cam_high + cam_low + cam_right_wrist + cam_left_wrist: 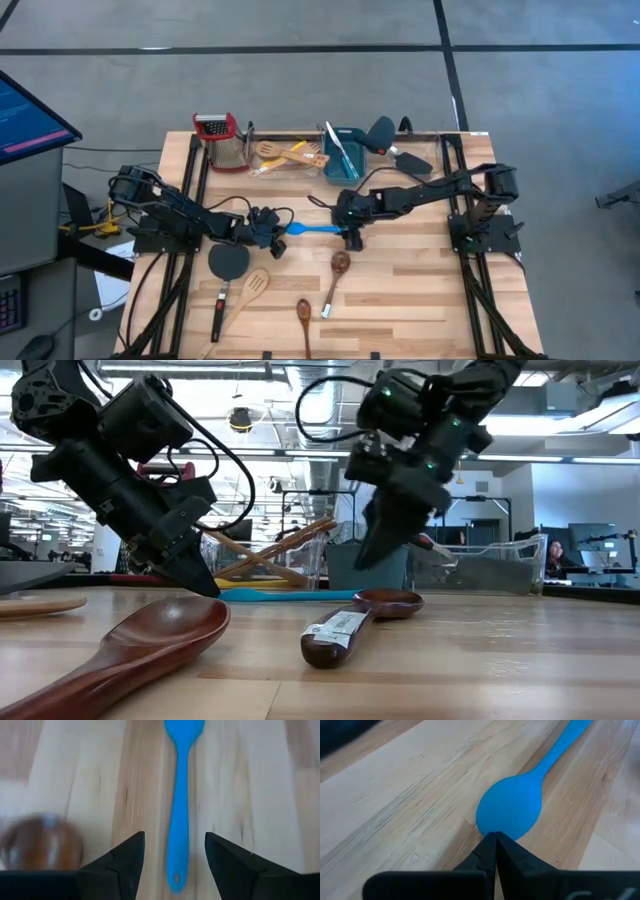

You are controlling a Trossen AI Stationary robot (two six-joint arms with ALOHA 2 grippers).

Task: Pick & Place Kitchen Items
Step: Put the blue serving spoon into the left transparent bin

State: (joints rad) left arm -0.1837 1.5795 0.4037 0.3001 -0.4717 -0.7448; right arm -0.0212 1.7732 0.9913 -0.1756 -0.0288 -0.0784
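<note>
**Both grippers at the blue spoon in the middle of the table**

The blue spoon [312, 229] is seen lying flat on the wooden table [420, 290], at the centre of the high view, with its bowl toward the left and its handle toward the right. The left gripper [277, 237] is placed at the bowl end; in its wrist view its fingers [487, 854] are pressed together, and their tips are just at the edge of the bowl. The right gripper [353, 238] is held above the handle end, its fingers [131, 855] spread with the handle between them, and nothing is pinched.

In the lower part of the high view other utensils are laid: a black spatula [226, 270], a pale slotted spatula [245, 298] and two dark-brown wooden spoons [335, 276]. In the upper middle, a clear plastic bin [283, 152] with wooden utensils is seen beside a teal tub [350, 150], and a red grater [221, 138] stands to the left of the bin.
</note>
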